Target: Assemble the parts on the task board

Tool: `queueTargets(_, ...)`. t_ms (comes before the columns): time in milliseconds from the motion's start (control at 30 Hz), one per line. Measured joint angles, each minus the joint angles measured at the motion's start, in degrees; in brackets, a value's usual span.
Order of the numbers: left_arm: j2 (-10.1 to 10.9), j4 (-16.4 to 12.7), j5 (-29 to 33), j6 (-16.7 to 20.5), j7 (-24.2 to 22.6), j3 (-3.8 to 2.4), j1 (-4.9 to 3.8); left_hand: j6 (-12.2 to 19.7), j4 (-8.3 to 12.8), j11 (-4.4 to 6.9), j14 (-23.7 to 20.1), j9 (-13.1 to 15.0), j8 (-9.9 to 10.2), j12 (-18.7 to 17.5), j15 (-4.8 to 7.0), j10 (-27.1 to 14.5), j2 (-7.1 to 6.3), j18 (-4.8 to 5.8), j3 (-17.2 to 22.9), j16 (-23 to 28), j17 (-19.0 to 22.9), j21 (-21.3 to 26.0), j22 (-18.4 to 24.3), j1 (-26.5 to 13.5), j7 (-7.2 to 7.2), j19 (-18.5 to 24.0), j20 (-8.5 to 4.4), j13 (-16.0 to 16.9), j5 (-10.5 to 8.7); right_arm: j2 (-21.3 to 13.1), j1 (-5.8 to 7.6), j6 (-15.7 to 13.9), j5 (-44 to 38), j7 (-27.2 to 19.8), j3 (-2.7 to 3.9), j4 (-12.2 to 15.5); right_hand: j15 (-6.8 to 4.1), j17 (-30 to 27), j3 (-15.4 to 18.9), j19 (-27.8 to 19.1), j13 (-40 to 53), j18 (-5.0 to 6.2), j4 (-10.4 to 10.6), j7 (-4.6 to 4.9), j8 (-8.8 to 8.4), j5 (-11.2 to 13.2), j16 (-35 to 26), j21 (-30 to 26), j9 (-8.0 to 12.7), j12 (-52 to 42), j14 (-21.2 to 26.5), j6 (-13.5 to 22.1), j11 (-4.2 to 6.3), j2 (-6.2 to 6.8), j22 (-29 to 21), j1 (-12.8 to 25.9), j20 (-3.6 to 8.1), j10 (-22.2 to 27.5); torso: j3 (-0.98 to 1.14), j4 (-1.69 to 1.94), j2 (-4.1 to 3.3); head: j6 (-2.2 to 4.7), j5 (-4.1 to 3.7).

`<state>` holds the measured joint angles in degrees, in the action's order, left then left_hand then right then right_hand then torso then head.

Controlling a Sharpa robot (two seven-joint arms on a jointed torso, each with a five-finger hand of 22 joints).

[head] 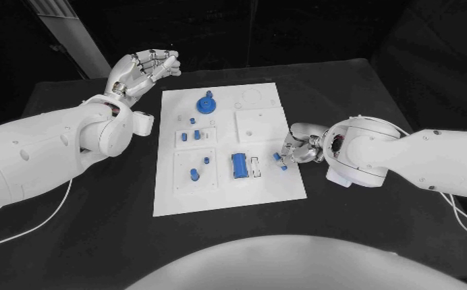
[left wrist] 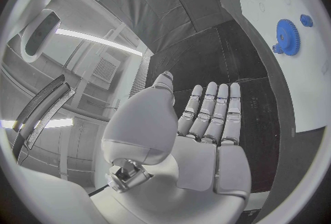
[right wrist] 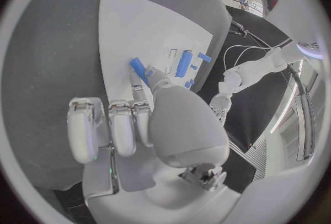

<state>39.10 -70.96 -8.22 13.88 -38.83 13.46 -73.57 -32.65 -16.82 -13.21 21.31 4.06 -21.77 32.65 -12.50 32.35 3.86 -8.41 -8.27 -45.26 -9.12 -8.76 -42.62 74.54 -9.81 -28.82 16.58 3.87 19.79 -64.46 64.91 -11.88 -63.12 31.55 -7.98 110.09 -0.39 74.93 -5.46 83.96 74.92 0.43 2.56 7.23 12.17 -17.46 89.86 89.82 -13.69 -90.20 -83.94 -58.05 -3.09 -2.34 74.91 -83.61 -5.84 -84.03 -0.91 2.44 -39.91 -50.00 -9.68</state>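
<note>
Fingers (right wrist: 141, 91) of right robot hand (head: 295, 147) partly hide a blue part (right wrist: 138, 68).

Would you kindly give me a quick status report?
Left hand open, off the task board. Right hand pinching a blue part at board's edge. Nothing in the way.

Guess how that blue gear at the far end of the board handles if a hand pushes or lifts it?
The blue gear lies flat on the task board, so it would probably slide, not roll. It looks like stiff moulded plastic, likely light. Its toothed rim should give fingers some purchase, but the low profile may make lifting fiddly. The left hand is off the board, holding nothing.
</note>
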Motion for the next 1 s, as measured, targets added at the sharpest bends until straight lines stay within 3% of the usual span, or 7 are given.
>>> queueTargets(567, -0.1, 0.1, 0.0, 0.0, 0.0, 0.0, 0.05, 0.0, 0.0, 0.0, 0.0, 0.0, 0.0, 0.0, 0.0, 0.0, 0.0, 0.0, 0.0, 0.0, 0.0, 0.0, 0.0, 0.0, 0.0, 0.0, 0.0, 0.0, 0.0, -0.1, -0.03, -5.1, 13.8, -7.6, 0.0, -0.5, 0.2, 0.0, -0.8, 0.0, 0.0, 0.0, -0.8, 0.58, -0.27, -0.7, 0.0, 0.0, 0.2, 0.0, -0.2, -0.6, 0.01, 0.17, 0.0, 0.2, 0.0, 0.0, -0.06, 0.09, 0.01, 0.0, -0.02)
queueTargets(833, -0.3, 0.1, 0.0, -0.1, 0.0, 0.0, 0.06, 0.0, 0.0, 0.0, 0.0, 0.0, 0.0, 0.0, 0.0, 0.0, 0.0, 0.0, 0.0, 0.0, 0.0, 0.0, 0.0, 0.0, 0.0, 0.0, 0.0, 0.0, 0.0, 0.6, -0.02, -4.9, 22.5, -9.8, 0.0, -1.1, 0.2, 0.0, -1.1, 0.0, 0.0, -0.01, -0.6, 0.69, -0.64, -0.7, 0.0, 0.0, 0.5, 0.0, -0.2, -0.7, 0.01, 0.93, 0.0, 1.0, 0.0, 0.0, -0.09, 0.09, 0.01, 0.0, 0.17)
queueTargets(1000, -0.4, 0.2, 0.0, -0.1, 0.0, 0.0, 0.06, 0.0, 0.0, 0.0, 0.0, 0.0, 0.0, 0.0, 0.0, 0.0, 0.0, 0.0, 0.0, 0.0, 0.0, 0.0, 0.0, 0.0, 0.0, 0.0, 0.0, 0.0, 0.0, 1.1, -0.02, -3.4, 27.8, -9.8, 0.0, -1.6, 0.2, 0.0, -1.2, 0.0, 0.0, 0.0, -0.4, 0.66, -0.75, -0.7, 0.0, 0.0, 0.8, 0.0, -0.2, -0.8, 0.01, 0.73, 0.0, 1.8, 0.01, 0.0, -0.09, 0.09, 0.01, 0.0, 0.17)
